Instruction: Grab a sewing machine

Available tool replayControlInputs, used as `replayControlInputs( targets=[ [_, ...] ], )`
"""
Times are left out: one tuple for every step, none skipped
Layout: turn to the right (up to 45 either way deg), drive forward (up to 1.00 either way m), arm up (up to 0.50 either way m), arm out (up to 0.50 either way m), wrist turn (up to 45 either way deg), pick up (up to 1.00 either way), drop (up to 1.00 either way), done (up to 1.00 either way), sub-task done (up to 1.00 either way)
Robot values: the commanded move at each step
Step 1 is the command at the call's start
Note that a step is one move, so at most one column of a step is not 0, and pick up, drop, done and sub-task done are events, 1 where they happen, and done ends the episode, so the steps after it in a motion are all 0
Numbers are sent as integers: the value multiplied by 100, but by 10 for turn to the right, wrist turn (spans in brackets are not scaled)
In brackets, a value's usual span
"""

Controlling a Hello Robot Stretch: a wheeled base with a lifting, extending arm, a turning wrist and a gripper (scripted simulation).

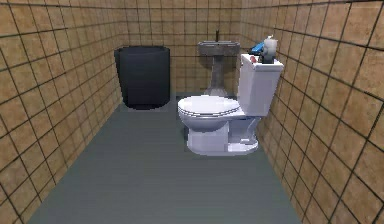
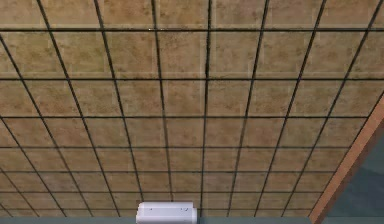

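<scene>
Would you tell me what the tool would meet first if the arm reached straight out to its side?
Most likely the brown tiled wall, though the low white object at the view's bottom edge may come first; depth is unclear.

I see tan walls (image 1: 40,90) gridded by dark grout; slate-grey floor (image 1: 150,170); white toilet (image 1: 220,115); black bin (image 1: 143,77); grey sink (image 1: 218,50); small blue item (image 1: 268,46).

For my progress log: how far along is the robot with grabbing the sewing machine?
Done: nothing that can be seen yet. In hand: looking around; the robot faces a tiled bathroom with a toilet, a dark bin, a sink and small blue things on the tank. Left: to find the sewing machine, drive up to it and grab it.
</scene>
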Motion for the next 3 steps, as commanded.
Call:
replayControlInputs(
  targets=[
    [0,0,8,0,0,0,0,0,0],
    [0,0,0,32,0,0,0,0,0],
    [0,0,0,0,450,0,0,0,0]
  ],
)
